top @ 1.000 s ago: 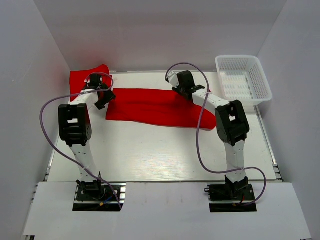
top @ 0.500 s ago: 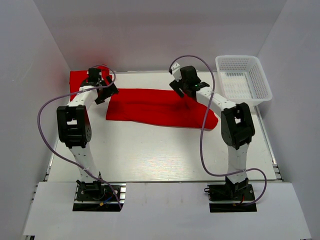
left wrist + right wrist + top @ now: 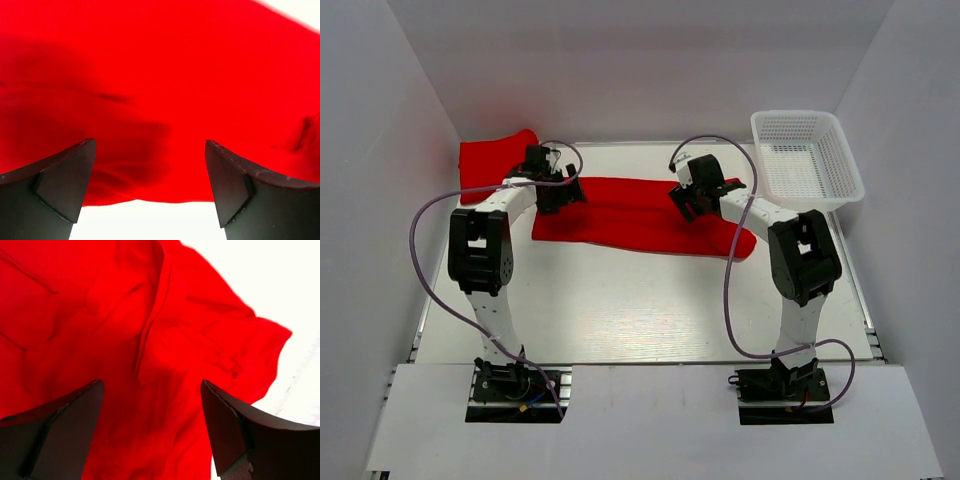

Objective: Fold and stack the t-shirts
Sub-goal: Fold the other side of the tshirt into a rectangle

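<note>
In the top view, a long red t-shirt (image 3: 640, 215) lies across the far half of the counter (image 3: 620, 310), its long axis running left to right and slanting slightly nearer at the right end; a second red t-shirt (image 3: 492, 160) sits in the far left corner just beside it, and a white basket (image 3: 807, 160) stands apart at far right. The left gripper (image 3: 556, 192) is over the long red t-shirt's left end and the right gripper (image 3: 688, 202) over its far edge right of middle, so each arm is nearer its own end. In the left wrist view, the jaws stand apart and empty, red cloth close below and its edge showing between the fingers (image 3: 60, 180). In the right wrist view, the jaws are likewise spread and empty above wrinkled cloth, with what looks like a sleeve toward the right
</note>
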